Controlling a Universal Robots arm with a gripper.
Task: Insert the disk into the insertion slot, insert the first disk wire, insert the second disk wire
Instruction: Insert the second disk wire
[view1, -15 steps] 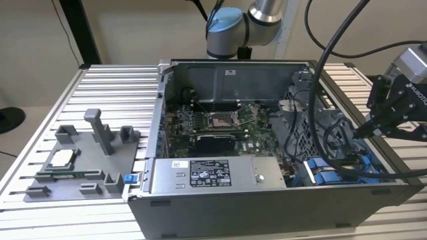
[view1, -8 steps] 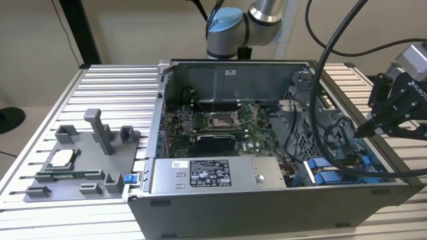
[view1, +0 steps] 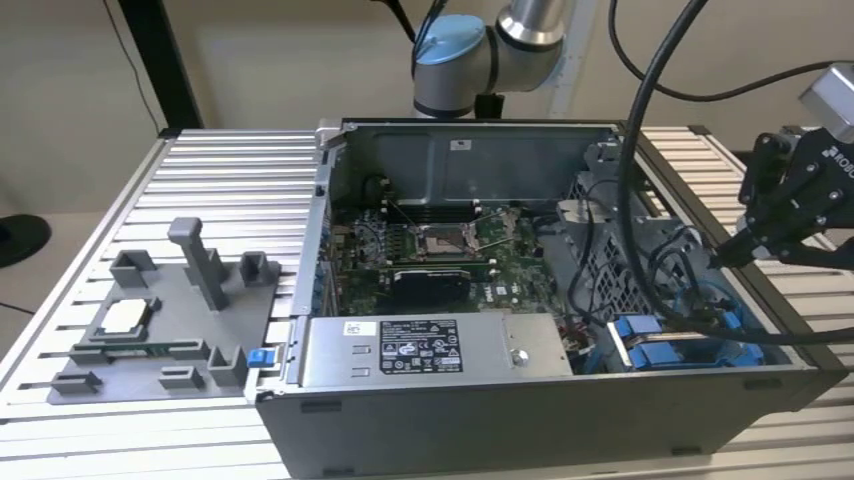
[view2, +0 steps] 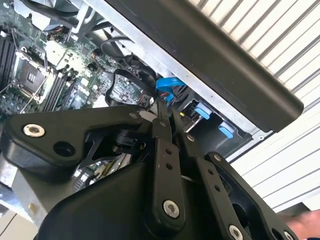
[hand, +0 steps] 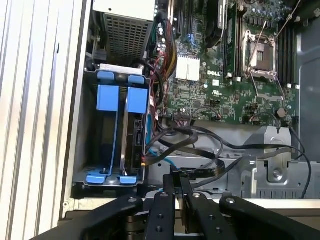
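Disk (hand: 136, 132) apparently sits in the insertion slot (hand: 102, 175); claw (hand: 176, 182) is pinched shut on a black wire (hand: 200, 172)

Tabletop (view1: 200, 170): ribbed matt aluminium. Insertion slot (hand: 107, 135): grey perforated metal, glossy blue plastic rails. Fingers (hand: 167, 200): matt black metal.

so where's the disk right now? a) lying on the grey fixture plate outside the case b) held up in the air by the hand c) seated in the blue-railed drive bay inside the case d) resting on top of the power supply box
c: in the first wrist view the disk sits upright in the insertion slot, between the blue guide rails, while the hand is at the black cables beside it.
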